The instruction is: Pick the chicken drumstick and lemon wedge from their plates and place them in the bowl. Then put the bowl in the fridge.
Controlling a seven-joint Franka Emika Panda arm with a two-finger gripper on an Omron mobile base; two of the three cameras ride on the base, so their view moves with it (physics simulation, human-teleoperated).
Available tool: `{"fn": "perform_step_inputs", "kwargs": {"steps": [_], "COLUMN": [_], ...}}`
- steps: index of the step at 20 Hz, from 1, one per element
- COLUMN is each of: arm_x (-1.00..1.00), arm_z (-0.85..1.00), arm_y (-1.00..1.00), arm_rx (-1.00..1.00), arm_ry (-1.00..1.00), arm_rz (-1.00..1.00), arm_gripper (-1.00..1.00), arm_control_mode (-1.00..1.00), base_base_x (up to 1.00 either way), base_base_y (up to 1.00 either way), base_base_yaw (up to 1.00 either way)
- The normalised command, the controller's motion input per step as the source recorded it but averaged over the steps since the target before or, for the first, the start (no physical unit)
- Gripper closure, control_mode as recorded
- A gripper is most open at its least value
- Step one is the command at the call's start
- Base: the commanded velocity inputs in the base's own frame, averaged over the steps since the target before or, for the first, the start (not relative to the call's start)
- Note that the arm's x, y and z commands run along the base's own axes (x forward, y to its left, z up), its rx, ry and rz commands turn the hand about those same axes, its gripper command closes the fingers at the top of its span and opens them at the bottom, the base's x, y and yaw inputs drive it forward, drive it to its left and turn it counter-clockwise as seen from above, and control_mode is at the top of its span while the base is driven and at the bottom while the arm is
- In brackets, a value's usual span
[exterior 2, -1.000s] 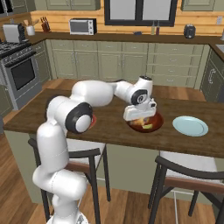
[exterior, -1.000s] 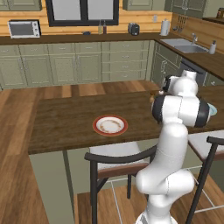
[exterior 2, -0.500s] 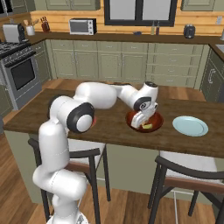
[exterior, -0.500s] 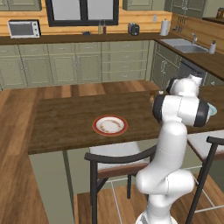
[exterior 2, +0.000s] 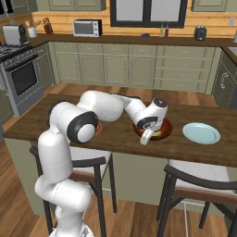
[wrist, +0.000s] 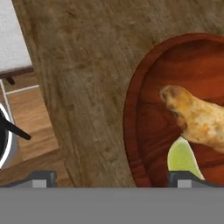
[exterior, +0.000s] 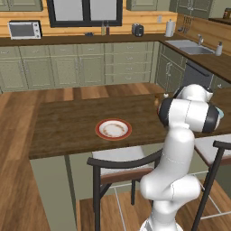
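In the left base view, the white plate with the red-brown rim [exterior: 113,129] sits on the wooden counter [exterior: 67,124], well off to the left of where the arm reaches, and its middle looks bare. In the right base view the arm stretches across that counter and the gripper [exterior 2: 146,137] hangs low at the near left edge of the bowl [exterior 2: 165,130], tilted down toward the counter's front edge; the hand covers much of the bowl from this side, and a sliver of yellow-green shows just right of the gripper inside the rim. Farther right, well apart from the gripper, the light blue plate [exterior 2: 201,133] lies flat on the counter with nothing visible on it. In the hand view the counter's grain runs past on the left, with a chair seat and floor beyond its edge, and the bowl's glossy reddish-brown rim [wrist: 131,113] curves in from the right. Inside the bowl, the chicken drumstick [wrist: 197,117] lies on the bowl's floor with its narrow end pointing toward the rim, and the lemon wedge [wrist: 183,158] rests touching it, close above the right finger tip [wrist: 186,178]. The two finger tips stand far apart at the bottom of this view, so the jaws are wide and hold nothing.
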Motion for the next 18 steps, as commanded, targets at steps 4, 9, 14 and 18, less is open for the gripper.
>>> {"fn": "perform_step_inputs", "kwargs": {"steps": [4, 9, 14, 18], "arm_x": [0.00, 0.00, 0.04, 0.41], "arm_z": [0.00, 0.00, -0.04, -0.01], "arm_y": [-0.06, -0.05, 0.00, 0.00], "arm_rx": [0.00, 0.00, 0.00, 0.00], "arm_ry": [0.00, -0.13, -0.03, 0.00], "arm_rz": [0.30, 0.21, 0.12, 0.03], "arm_gripper": [-1.00, -1.00, -1.00, -1.00], "arm_control_mode": [-1.00, -1.00, -1.00, -1.00], "base_base_x": [0.00, 0.00, 0.00, 0.00], "base_base_y": [0.00, 0.00, 0.00, 0.00], "base_base_yaw": [0.00, 0.00, 0.00, 0.00]}}
